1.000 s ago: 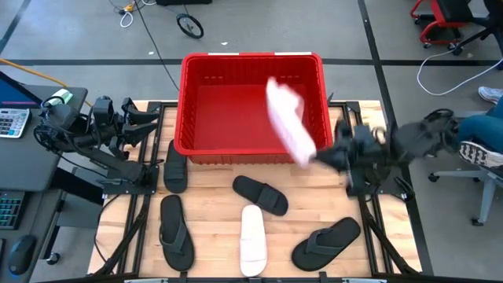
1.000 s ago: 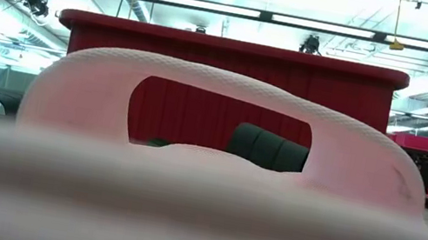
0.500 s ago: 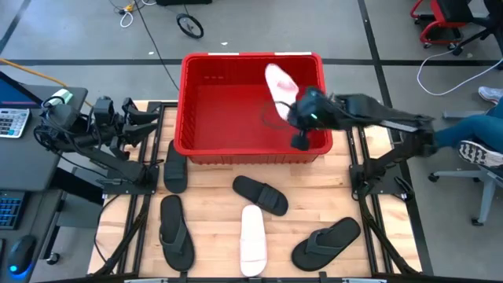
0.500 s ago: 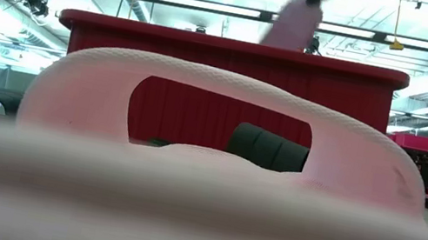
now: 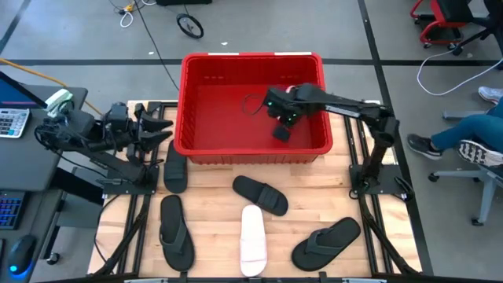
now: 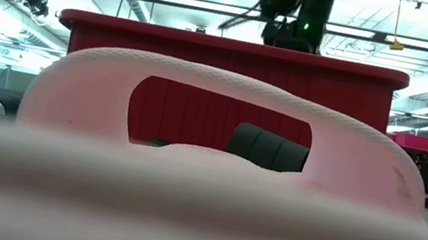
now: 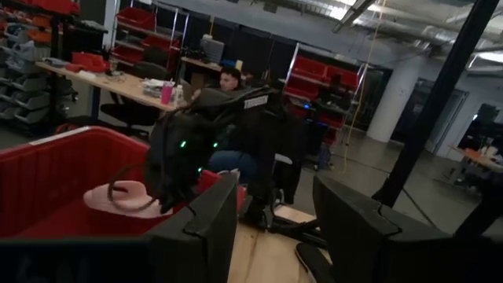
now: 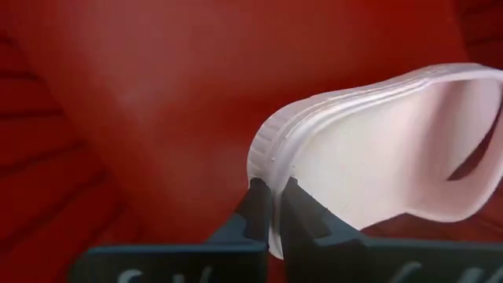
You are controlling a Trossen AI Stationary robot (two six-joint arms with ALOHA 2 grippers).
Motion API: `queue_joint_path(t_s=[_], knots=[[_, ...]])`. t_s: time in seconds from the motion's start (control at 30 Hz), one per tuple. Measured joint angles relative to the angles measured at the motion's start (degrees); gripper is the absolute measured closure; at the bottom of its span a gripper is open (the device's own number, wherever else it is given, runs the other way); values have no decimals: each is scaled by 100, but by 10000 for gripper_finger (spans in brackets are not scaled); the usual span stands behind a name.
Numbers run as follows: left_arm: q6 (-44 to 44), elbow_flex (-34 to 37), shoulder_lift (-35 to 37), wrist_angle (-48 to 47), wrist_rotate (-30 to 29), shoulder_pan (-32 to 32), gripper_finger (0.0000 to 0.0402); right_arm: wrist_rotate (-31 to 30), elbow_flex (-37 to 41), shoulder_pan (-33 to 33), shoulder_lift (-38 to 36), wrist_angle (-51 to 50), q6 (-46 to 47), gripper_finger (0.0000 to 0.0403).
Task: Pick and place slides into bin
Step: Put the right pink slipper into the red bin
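Note:
My right gripper (image 8: pixel 271 196) is inside the red bin (image 5: pixel 192 102), shut on a pale pink slide (image 8: pixel 377 157). The slide also shows low in the bin in the left wrist view (image 7: pixel 118 196); in the high view my right arm (image 5: pixel 279 110) hides most of it. My left gripper (image 7: pixel 275 228) is open and empty by the bin's left side (image 5: pixel 161 130). On the table lie a white slide (image 5: pixel 253 240), two black slides (image 5: pixel 261 194) (image 5: pixel 174 167) and two black flip-flops (image 5: pixel 174 232) (image 5: pixel 326 242), soles down. My right gripper pinches the rim of the pink slide's sole (image 8: pixel 267 177) at one end between its two fingers. The rest of the slide reaches away beyond the fingertips, inside the bin. I cannot tell whether it touches the bin's floor.
The low view is filled by the near white slide (image 6: pixel 222 122), with the bin's wall (image 6: pixel 235 53) behind it. A person's legs and shoe (image 5: pixel 471 145) show beyond the table's right edge. A desk with a calculator (image 5: pixel 12 122) stands at the left.
My right gripper has carried the pink slide from above the right part of the bin down into the bin. The slide, held high above the rim before, now sits low inside. My left gripper has shifted slightly toward the bin.

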State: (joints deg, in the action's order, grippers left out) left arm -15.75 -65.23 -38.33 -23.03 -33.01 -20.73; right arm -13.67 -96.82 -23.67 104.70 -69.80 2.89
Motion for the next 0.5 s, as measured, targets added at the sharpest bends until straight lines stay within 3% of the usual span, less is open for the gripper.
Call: queue_joint_path(t_s=[0.3,0.5], knots=[[-13,0,-435,-2,0,0,230,-547,0,-75,563,4,-657,391],[-17,0,-670,-1,1,-1,230,-572,0,-218,635,-250,-846,379]])
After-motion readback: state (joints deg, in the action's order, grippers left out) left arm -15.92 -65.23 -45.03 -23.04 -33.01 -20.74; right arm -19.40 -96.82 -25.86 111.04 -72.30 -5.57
